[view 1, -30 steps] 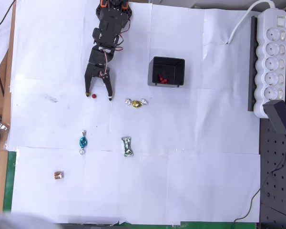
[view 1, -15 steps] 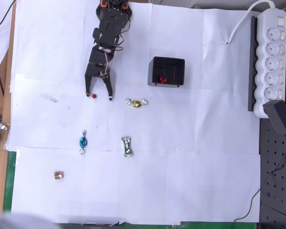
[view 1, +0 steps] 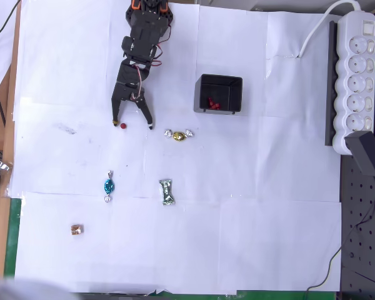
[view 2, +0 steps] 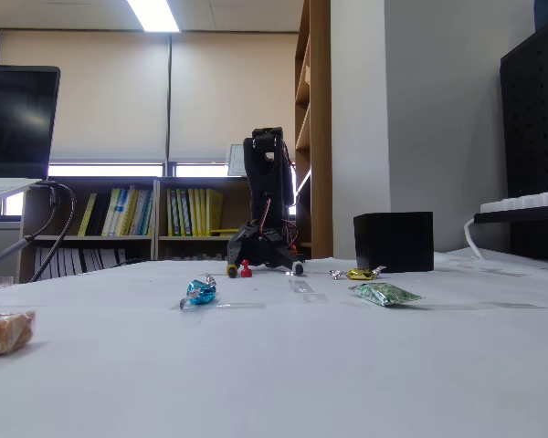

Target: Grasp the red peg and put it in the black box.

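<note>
A tiny red peg (view 1: 123, 125) lies on the white paper, low and small in the fixed view (view 2: 246, 269). My black gripper (view 1: 132, 124) is down at the table with its jaws open around the peg, which sits close to the left fingertip (view 1: 115, 121); the right fingertip (view 1: 150, 127) is well off to the right. The gripper (view 2: 263, 269) stands the same way in the fixed view. The black box (view 1: 219, 94) sits to the right of the gripper and holds a few red pegs; the fixed view shows its dark side (view 2: 394, 242).
A gold wrapped candy (view 1: 179, 135) lies just right of the gripper. A blue candy (view 1: 108, 185), a green-silver candy (view 1: 167, 192) and a small brown candy (view 1: 77, 230) lie nearer the front. A white power strip (view 1: 356, 75) runs along the right edge.
The gripper's right finger has swung outward to the right, widening the jaws. The peg and the left fingertip have stayed in place.
</note>
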`<state>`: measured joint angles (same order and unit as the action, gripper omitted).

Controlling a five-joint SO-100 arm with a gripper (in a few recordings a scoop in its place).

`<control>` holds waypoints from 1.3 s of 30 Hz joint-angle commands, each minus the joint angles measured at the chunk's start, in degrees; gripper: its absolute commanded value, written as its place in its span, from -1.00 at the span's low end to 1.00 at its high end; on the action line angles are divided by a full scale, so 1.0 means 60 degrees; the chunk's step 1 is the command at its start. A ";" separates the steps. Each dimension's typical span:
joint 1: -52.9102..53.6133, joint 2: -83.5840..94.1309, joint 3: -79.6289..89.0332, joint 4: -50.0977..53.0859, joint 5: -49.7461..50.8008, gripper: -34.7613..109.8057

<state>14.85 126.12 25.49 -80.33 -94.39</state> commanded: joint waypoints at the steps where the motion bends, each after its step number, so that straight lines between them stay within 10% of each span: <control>1: -0.0132 0.0073 0.0132 -0.0059 -0.0073 0.09; 39: -0.0249 0.0088 0.0146 0.0029 -0.0088 -0.23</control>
<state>13.80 126.12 25.66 -80.24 -94.13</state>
